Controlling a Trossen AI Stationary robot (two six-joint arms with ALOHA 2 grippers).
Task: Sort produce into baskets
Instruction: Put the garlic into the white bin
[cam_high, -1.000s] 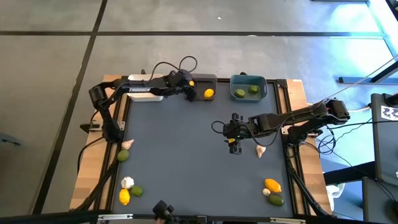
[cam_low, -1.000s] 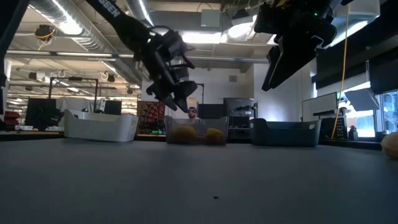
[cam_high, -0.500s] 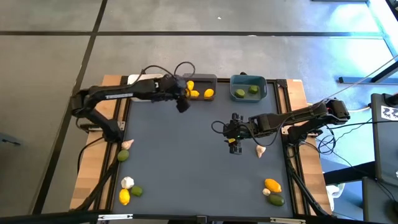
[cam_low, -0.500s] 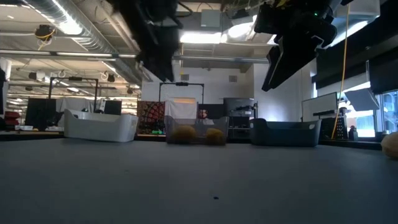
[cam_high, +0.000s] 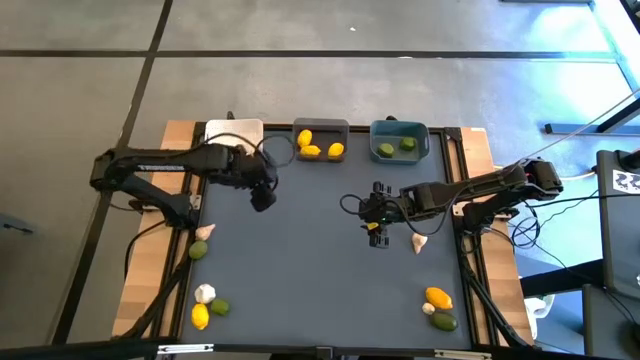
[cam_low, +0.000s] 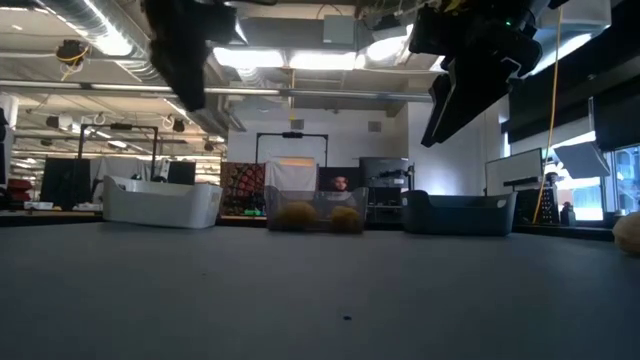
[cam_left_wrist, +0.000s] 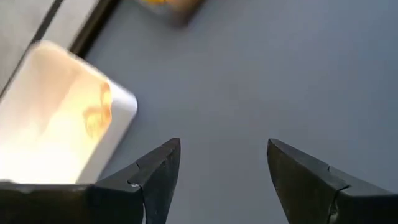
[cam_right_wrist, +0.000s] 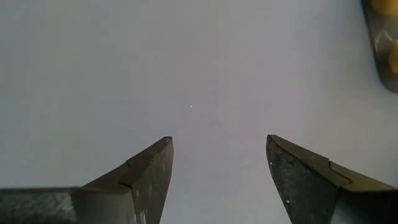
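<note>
Along the far edge of the grey table (cam_high: 320, 260) stand the three baskets: the white basket (cam_high: 232, 131) at the left holds some garlic, the dark grey basket (cam_high: 320, 140) in the middle holds three lemons (cam_high: 311, 147), and the teal basket (cam_high: 399, 139) at the right holds two limes (cam_high: 396, 146). So roughly a third of the produce looks sorted, and some garlic has gone in.

Both arms are empty-handed. The left gripper (cam_high: 262, 197) hangs over bare table in front of the white basket, its fingers spread with nothing between them. The right gripper (cam_high: 377, 226) hovers near mid-table, jaws likewise apart and empty, with a garlic bulb (cam_high: 419, 240) just beside it.

Still loose on the left side are a garlic bulb (cam_high: 205, 231) touching a lime (cam_high: 198, 250), and nearer the front a garlic bulb (cam_high: 204, 294), a lime (cam_high: 220, 307) and a lemon (cam_high: 200, 317) in a cluster. At the front right lie a lemon (cam_high: 438, 297), a small garlic bulb (cam_high: 428, 309) and a lime (cam_high: 444, 321), close together. That leaves nine pieces to place, I judge.
</note>
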